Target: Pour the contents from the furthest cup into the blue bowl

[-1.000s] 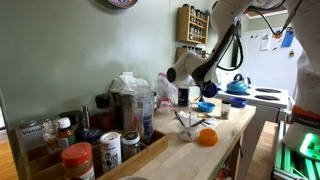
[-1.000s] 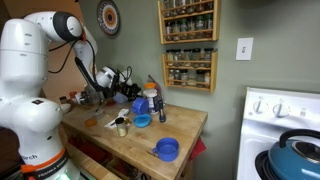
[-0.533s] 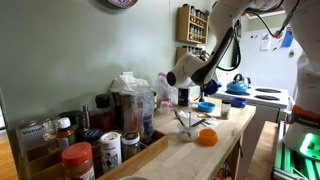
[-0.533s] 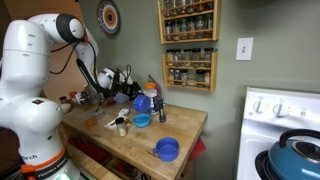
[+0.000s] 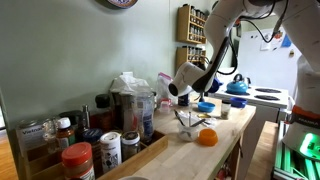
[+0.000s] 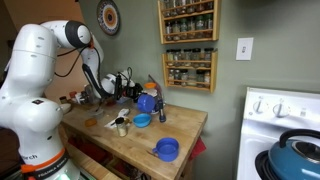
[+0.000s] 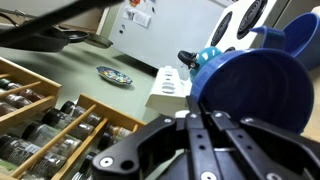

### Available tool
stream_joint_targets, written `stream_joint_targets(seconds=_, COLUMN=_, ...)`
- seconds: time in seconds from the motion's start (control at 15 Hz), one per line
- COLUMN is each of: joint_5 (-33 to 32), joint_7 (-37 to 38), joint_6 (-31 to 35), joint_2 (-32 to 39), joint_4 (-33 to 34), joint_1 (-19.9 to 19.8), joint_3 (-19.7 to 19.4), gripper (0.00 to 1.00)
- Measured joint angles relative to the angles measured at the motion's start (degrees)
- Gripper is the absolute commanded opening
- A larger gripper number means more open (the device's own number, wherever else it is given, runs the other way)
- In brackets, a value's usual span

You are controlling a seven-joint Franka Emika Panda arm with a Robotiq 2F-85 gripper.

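Basically mid-pour. The blue bowl sits on the wooden counter, just below the claw and a little in front of it. The claw is pinched on the blue cup, which is lifted clear of the counter and tipped hard onto its side. In the wrist view the cup's open mouth faces the camera and its inside looks dark, so I can't tell whether anything is left in it. A second, larger blue dish lies well beyond the claw toward the counter edge, with an orange bowl nearer the bowl. Judged step: tilting over the bowl. The next move likely calls for more wrist roll with the lip kept over the bowl's centre, otherwise the contents land on the counter.
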Motion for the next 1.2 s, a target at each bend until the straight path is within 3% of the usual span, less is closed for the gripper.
stream_joint_targets(seconds=1.2, joint_5=0.6, joint_7=0.03, joint_6=-12.13, joint_2=2.69, joint_4=2.72, joint_1=2.78, joint_3=3.82, gripper=0.01)
